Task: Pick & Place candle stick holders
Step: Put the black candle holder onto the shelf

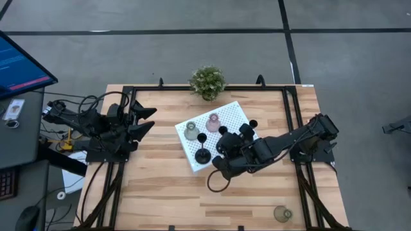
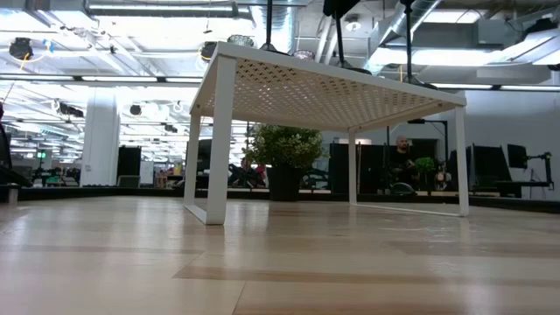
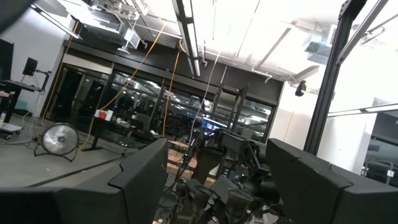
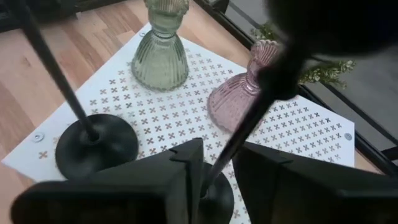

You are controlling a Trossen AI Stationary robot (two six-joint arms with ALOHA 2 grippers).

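A black candle holder (image 4: 214, 186) stands on the white tray (image 4: 298, 134), its thin stem gripped between the fingers of the right pincer (image 4: 214, 171), beside another black one (image 4: 93, 144), a green one (image 4: 160, 59) and a pink one (image 4: 239, 99). This looks like the placing step; next the fingers should part and lift straight up, clear of the stem. The left pincer (image 1: 142, 120) waits wide open over the worktop's (image 1: 160, 192) left side.

An olive-green ribbed glassy holder (image 4: 160, 53) and a pink one (image 4: 239, 99) stand upright beside each other; one black holder (image 4: 94, 144) stands upright near them on its round base; another olive-green holder (image 1: 281, 213) sits well apart near the table's edge.
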